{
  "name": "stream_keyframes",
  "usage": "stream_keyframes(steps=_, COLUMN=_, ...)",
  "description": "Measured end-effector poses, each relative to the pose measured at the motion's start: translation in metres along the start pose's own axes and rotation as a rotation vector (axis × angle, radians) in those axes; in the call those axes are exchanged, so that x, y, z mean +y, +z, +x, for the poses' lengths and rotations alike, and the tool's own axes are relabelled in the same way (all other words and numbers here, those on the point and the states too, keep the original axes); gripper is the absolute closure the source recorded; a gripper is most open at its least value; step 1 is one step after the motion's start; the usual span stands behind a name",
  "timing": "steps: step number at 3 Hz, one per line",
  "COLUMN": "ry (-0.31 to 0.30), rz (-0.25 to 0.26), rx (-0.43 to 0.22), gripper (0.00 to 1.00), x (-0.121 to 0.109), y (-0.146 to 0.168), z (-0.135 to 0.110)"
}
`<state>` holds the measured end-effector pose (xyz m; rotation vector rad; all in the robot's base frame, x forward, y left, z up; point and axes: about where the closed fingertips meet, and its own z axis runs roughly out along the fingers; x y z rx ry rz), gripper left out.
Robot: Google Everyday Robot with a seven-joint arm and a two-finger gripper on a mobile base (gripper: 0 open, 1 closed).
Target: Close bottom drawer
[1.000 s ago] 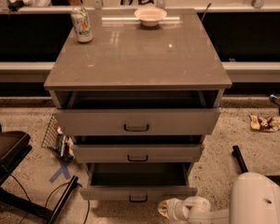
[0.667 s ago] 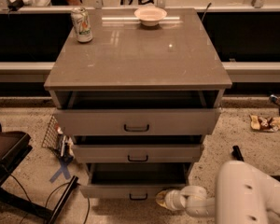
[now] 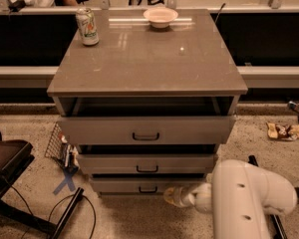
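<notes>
My end effector sits low by the bottom drawer, lowest of three and nearly in, right of its handle; apart or together, I cannot tell. Pushing off-centre could skew and jam it

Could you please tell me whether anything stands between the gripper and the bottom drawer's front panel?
Nothing visible does. The gripper sits low at the front of the bottom drawer, just right of its handle, with no object between them. Contact cannot be confirmed.
</notes>
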<state>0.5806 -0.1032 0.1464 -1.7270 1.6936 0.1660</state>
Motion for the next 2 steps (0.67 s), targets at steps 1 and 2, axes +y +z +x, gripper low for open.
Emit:
stream_keyframes(steps=1, ry=-0.040, rz=-0.006, rx=0.000, gripper=1.00, x=-0.0185, y=0.0074, z=-0.0037)
stream_keyframes(steps=2, ry=-0.040, rz=-0.006, rx=-0.001, gripper=1.00, x=-0.0185, y=0.0075, z=-0.0037)
